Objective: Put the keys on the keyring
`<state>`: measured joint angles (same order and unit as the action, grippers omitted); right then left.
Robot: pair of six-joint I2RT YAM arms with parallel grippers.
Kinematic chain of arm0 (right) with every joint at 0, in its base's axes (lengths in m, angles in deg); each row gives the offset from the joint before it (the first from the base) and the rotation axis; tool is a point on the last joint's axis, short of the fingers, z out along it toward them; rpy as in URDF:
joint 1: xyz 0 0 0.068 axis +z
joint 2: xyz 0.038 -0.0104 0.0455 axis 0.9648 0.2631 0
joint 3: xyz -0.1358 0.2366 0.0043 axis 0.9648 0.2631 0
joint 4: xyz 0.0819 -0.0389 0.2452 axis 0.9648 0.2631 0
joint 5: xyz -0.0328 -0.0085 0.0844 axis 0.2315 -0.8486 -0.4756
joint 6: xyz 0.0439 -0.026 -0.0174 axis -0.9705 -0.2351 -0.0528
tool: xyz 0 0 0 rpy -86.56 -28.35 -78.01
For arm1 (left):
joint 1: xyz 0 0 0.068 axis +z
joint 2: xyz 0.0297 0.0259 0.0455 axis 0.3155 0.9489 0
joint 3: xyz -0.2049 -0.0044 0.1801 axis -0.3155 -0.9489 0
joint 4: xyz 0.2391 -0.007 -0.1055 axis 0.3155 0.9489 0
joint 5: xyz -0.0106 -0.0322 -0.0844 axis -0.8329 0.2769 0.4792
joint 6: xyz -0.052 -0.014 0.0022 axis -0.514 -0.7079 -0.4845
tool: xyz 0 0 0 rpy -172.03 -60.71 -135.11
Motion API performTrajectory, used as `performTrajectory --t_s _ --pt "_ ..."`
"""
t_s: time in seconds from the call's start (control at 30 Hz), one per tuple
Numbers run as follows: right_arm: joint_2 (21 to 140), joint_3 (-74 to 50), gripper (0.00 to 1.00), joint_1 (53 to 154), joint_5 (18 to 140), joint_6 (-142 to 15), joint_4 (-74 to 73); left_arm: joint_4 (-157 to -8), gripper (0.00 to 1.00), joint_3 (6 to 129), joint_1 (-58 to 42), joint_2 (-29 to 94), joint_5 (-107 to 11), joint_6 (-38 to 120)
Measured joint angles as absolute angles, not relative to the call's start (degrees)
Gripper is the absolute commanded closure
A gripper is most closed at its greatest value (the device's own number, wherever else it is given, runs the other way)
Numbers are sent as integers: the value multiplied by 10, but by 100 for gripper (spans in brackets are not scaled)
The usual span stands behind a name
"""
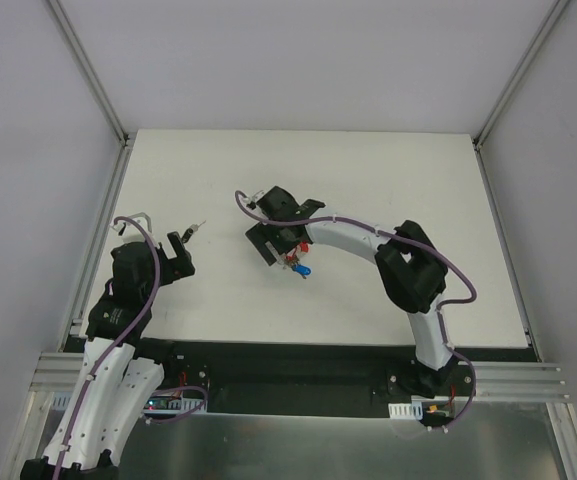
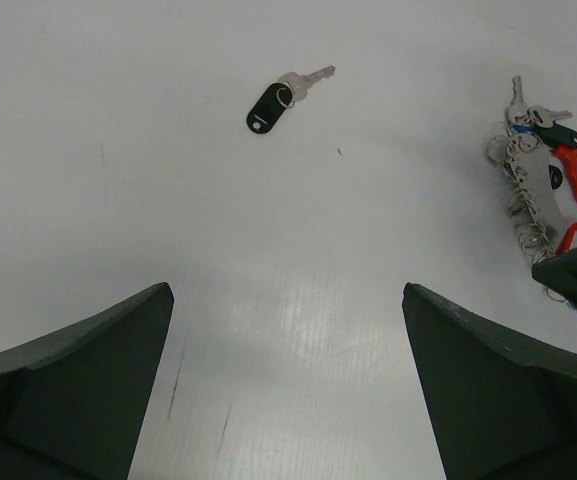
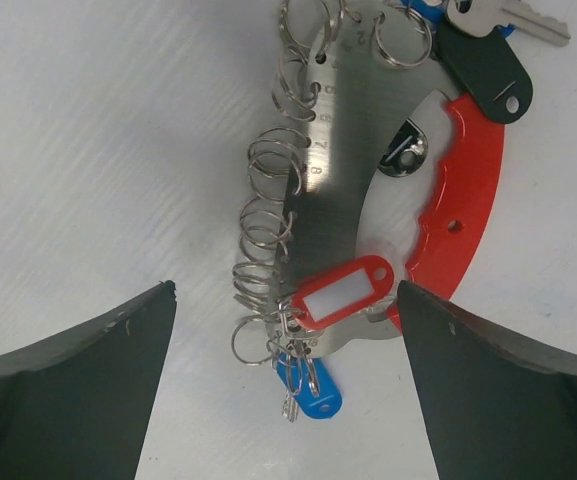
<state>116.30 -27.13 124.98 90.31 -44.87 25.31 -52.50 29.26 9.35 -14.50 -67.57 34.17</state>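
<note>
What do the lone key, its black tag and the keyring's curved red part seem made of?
Lone key: silvery, reflective, likely metal. Black tag: smooth, dull sheen, probably plastic. Curved red part: even colour, soft gloss, moulded-looking holes, probably plastic.

The keyring (image 3: 340,190) runs past the right wrist view's upper edge; overhead, the right end effector (image 1: 280,250) covers most of it.

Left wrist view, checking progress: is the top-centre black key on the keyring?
No, the black key lies alone, apart from the keyring.
</note>
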Motion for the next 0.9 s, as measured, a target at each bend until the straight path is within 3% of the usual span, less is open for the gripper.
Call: performTrajectory --t_s 0.47,0.9 --pt "1198 -262 4 1246 985 -493 263 -525 1 293 89 -145 -675 345" --pt "1060 -61 4 1200 982 -571 229 -525 1 292 82 -146 -675 350"
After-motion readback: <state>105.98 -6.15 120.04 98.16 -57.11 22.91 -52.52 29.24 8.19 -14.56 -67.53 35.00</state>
